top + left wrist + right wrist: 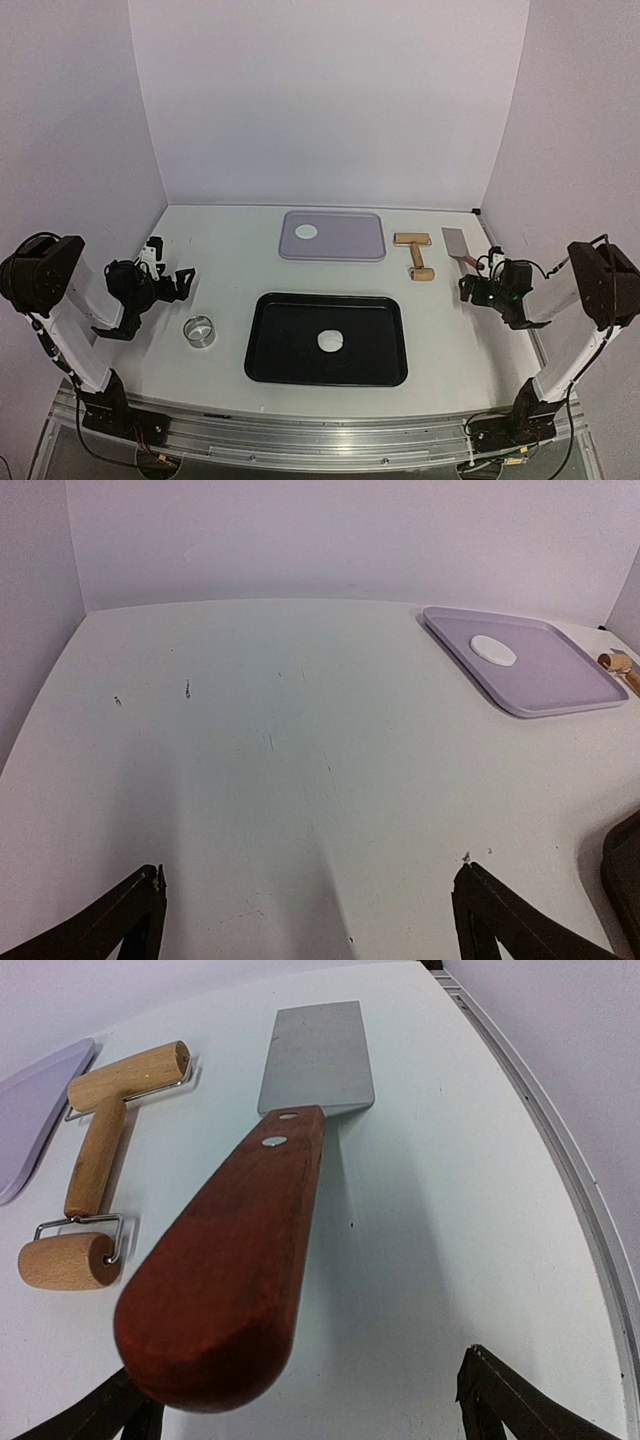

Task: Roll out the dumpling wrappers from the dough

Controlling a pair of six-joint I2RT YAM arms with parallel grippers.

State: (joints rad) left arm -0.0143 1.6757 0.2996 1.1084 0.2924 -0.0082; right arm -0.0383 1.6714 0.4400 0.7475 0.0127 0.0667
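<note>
The dough (330, 341) sits as one small white lump near the middle of the black tray (268, 360), at lower centre of the overhead view. That looks like the working surface, with the lump where either arm can reach it. Above it, at upper centre, a lavender tray (350, 245) carries a single round dumpling wrapper (306, 231) near its left end. I'd guess that tray is where finished discs get parked, clear of the rolling.

The gear is laid out to the sides. A wooden roller (415, 255) and a flat metal scraper (457, 243) with a reddish wooden handle lie at upper right, just beside the lavender tray. A small metal ring cutter (200, 331) stands left of the black tray.

The right tool (305, 1370) is spread wide and has hold of nothing. Its wrist view looks straight down the scraper's handle, which looms between the two fingers, and the roller is just to the left of it. I can't tell whether the fingers touch the handle. The left tool (310, 870) is also fully spread and empty, hanging over bare table (230, 290) at the left.

Nothing lies on or against the lump. For rolling, though, I'd say the roller is what's wanted, and the scraper lies right beside it, so a reach from the right could nudge it.
</note>
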